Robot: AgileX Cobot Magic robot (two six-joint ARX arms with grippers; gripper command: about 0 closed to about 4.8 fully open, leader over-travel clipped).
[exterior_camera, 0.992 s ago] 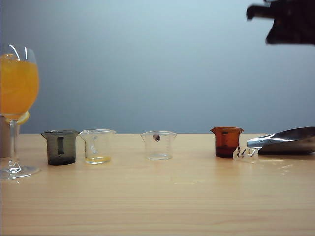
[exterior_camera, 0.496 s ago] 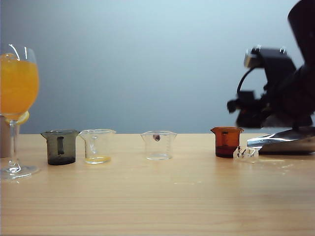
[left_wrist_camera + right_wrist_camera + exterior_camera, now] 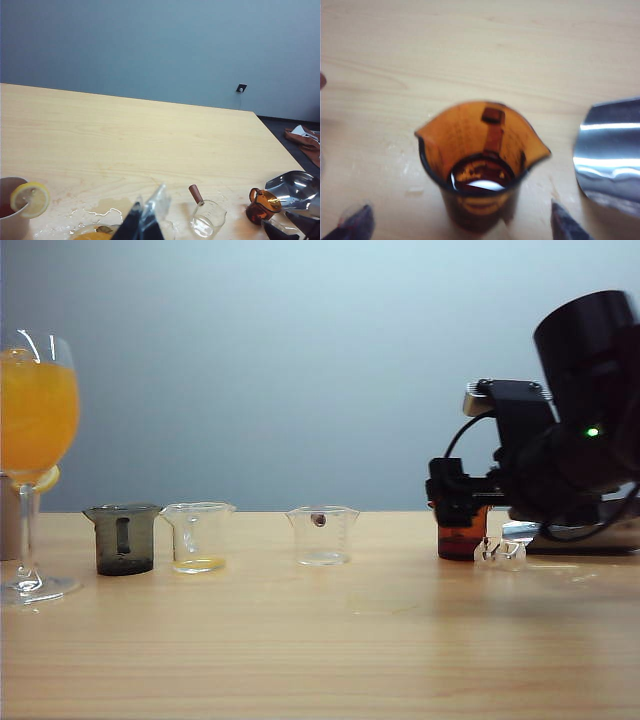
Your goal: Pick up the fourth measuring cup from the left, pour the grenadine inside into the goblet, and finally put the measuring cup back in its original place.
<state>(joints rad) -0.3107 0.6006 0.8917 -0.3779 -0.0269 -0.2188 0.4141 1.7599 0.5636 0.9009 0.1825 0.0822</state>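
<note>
Right gripper low, jaws spread wide, left gripper raised

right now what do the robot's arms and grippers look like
The right arm is black and bulky, with a rounded housing, a small green light, a grey-topped camera block and looping black cables. The right gripper is black with dark pointed fingertips. The left gripper has dark fingers, one wrapped in clear, shiny plastic.
</note>
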